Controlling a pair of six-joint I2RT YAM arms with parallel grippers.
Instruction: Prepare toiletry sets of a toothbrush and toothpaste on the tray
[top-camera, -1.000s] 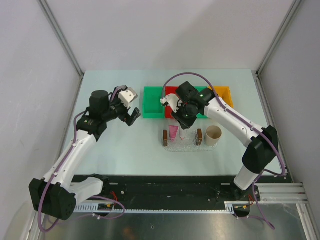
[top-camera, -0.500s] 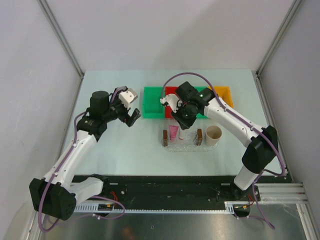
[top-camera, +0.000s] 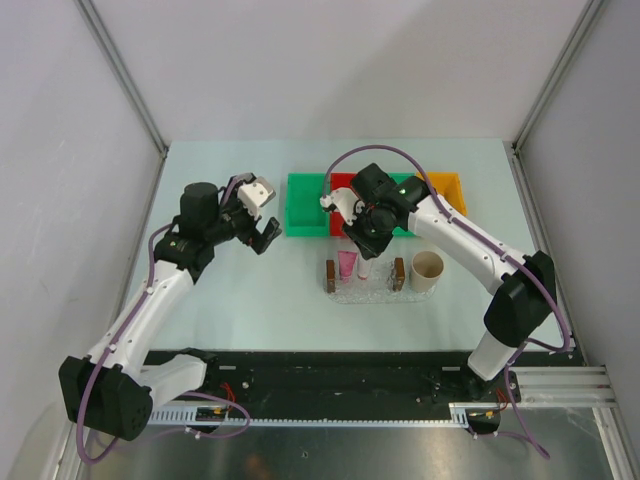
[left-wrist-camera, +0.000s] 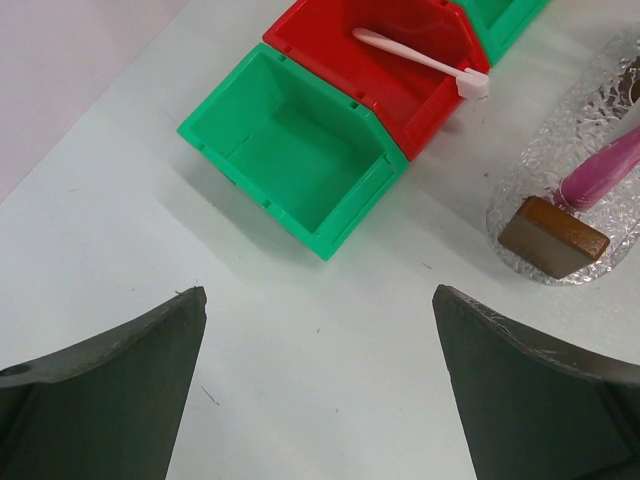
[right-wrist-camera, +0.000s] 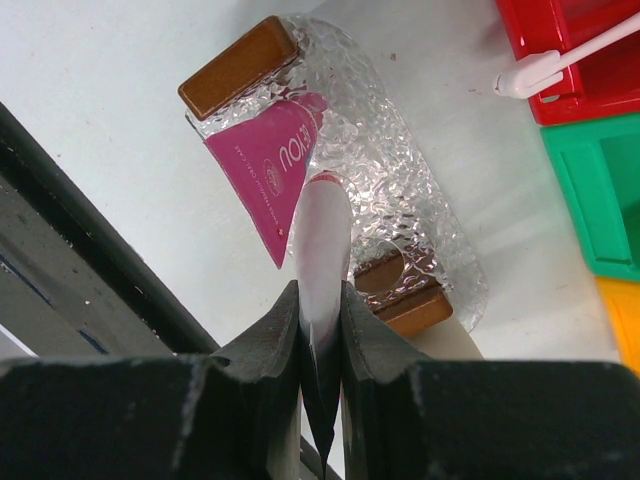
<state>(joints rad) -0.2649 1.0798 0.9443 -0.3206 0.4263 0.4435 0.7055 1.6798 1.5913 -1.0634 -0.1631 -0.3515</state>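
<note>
1. While the right gripper (right-wrist-camera: 320, 295) pinches it between nearly closed jaws, a white toothpaste tube hangs cap-down over the tray (right-wrist-camera: 400, 170). Its lower end is just beside the pink toothpaste (right-wrist-camera: 270, 165); whether it touches the tray floor cannot be told.
2. The pink toothpaste stands upright in the tray, just beside one brown handle (right-wrist-camera: 240, 65). Bumpy clear floor shows between the white tube and the other handle (right-wrist-camera: 410, 305).
3. The tray sits mid-table (top-camera: 250, 300), its long sides parallel to the near edge, with a beige cup (top-camera: 428, 268) on its right short end.
4. Between the tray and the far edge runs a row of bins. A toothbrush (left-wrist-camera: 420, 62) lies in the red bin (left-wrist-camera: 400, 100), its head poking over the rim on the tray's side. The green bin (left-wrist-camera: 300, 150) touches the red one's left wall.
5. The left gripper (left-wrist-camera: 315, 300) hovers with its jaws spread wide and nothing between them, over bare surface left of the green bin.
6. Bare tabletop stretches from the tray to the near edge and from the green bin to the left edge.
</note>
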